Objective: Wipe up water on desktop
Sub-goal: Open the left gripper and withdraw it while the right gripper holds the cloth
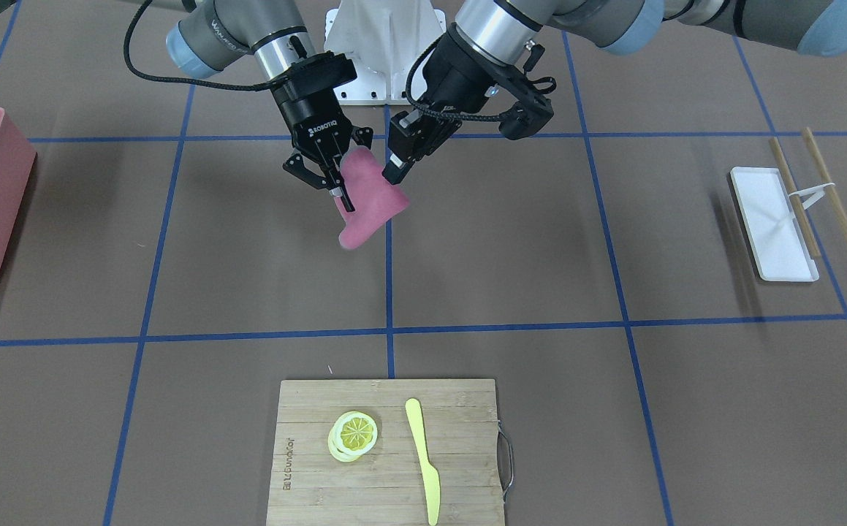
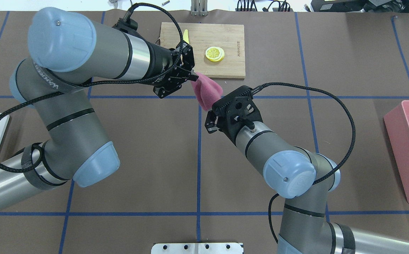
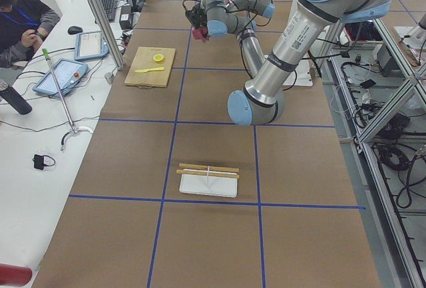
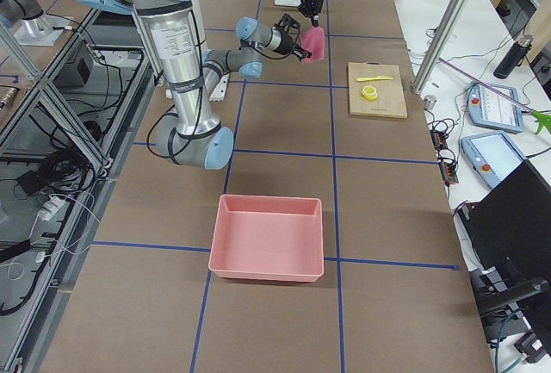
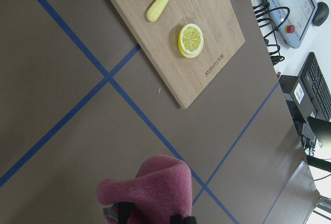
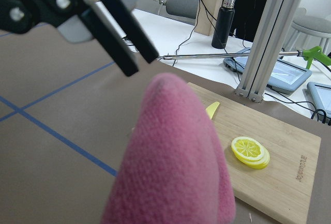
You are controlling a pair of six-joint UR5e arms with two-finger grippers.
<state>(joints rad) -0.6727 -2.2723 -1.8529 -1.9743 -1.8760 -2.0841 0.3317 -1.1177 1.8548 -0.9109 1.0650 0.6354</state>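
Wide and flat, the matte brown worktop [image 1: 511,241] with thin blue tape lines lies under both hands. No wet patch can be seen on it in any view. Both hands are up in the air over the middle of it.

The right hand [image 1: 337,196] is closed on a soft pink fleecy cloth [image 1: 368,212]. The cloth hangs down below its fingers and does not touch the worktop. The left hand [image 1: 394,174] is just beside the right hand. Its fingers are drawn together on the top corner of the same cloth, so it looks to be pinching it too.

The step in hand seems to be getting the cloth ready, maybe passing it from one hand to the other. Wiping has not begun. Next, one hand should let go. The other should bring the cloth down flat on the wet spot and rub. Where the water is cannot be told.

Well apart from both hands, on the side away from the robot, lies a bamboo cutting board [image 1: 306,409]. On it are a yellow lemon slice [image 1: 354,432] and a yellow plastic knife [image 1: 422,453].

White letters on the right hand read ROBOTIQ. The word burned into the board is too small to read.
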